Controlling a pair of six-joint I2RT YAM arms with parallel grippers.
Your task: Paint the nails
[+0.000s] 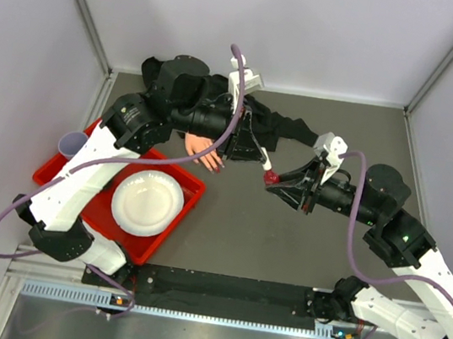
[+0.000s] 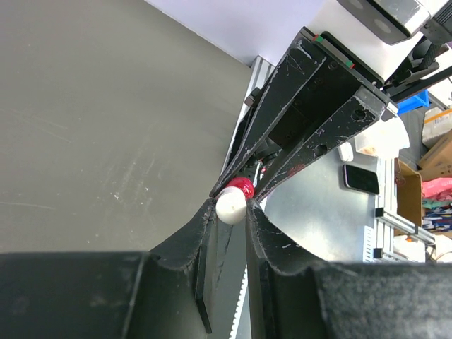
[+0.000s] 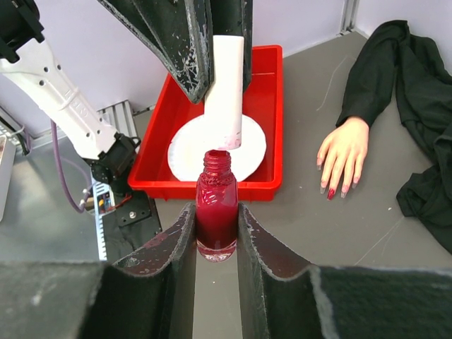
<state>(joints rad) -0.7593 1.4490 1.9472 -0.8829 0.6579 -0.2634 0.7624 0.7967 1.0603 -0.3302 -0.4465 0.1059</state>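
Observation:
The pale mannequin hand (image 1: 204, 151) lies palm down on the table, and its black sleeve (image 1: 288, 128) trails to the back. In the right wrist view (image 3: 344, 157) one nail (image 3: 330, 193) is dark red and the others look pale. My right gripper (image 3: 216, 213) is shut on the open red polish bottle (image 3: 216, 201) and holds it upright. My left gripper (image 2: 231, 215) is shut on the white cap (image 2: 231, 206), which sits just above the bottle's mouth (image 3: 226, 92). The brush is hidden. Both grippers meet to the right of the hand (image 1: 268, 174).
A red tray (image 1: 93, 205) with a white plate (image 1: 147, 201) sits at the left front. A purple cup (image 1: 72, 145) stands at the tray's far left corner. Grey walls close the table on three sides.

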